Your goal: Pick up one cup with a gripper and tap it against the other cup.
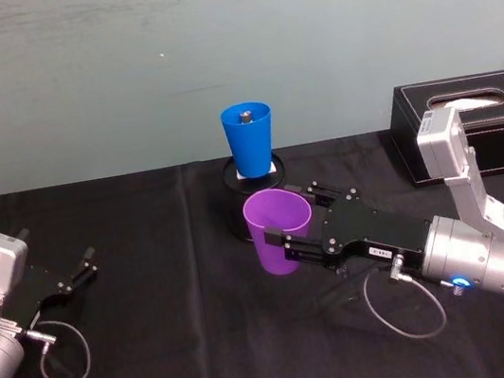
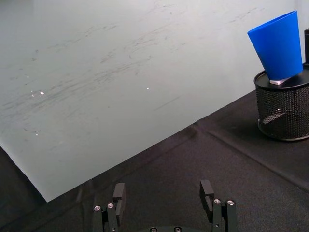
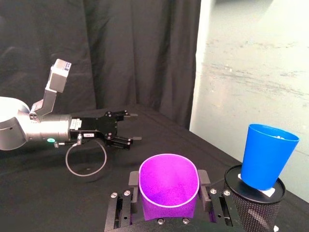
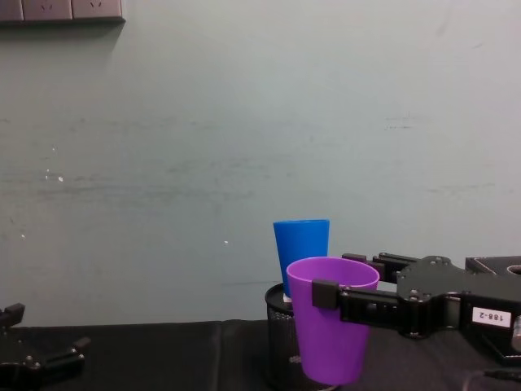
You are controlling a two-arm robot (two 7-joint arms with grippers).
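Nearest on the robot's left, the slim black left gripper (image 1: 86, 263) sits low over the black tablecloth (image 1: 163, 356), its two fingers spread wide with nothing between them. On the right, the black right gripper (image 3: 168, 180) on its silver cylindrical wrist (image 1: 479, 258) reaches toward the table's middle. Its fingers are clamped on the tapered purple plastic tumbler (image 1: 278, 242), one on each side of the wall just below the rim. The tumbler is upright, mouth up. The right wrist view looks down into it and shows both fingers pressed to its sides. The chest view, side-on, shows the near finger's pad across its front, and there the tumbler overlaps the black mesh cylinder holder (image 2: 282, 108) behind it. Whether its base rests on the cloth or hangs just above is hard to tell from any angle. Just beyond, the bright blue plastic tumbler (image 4: 301, 244) stands upright on a pale flat piece (image 2: 281, 81) atop the holder. The right wrist view shows a clear gap between the two tumblers. The head view sets the purple rim lower than the blue base and, looking in from above, reveals a small dark object (image 1: 244, 113) inside the blue one, which the side-on chest view cannot see. Farther right, a black tissue box (image 1: 473, 130) sits near the pale wall (image 1: 210, 42)
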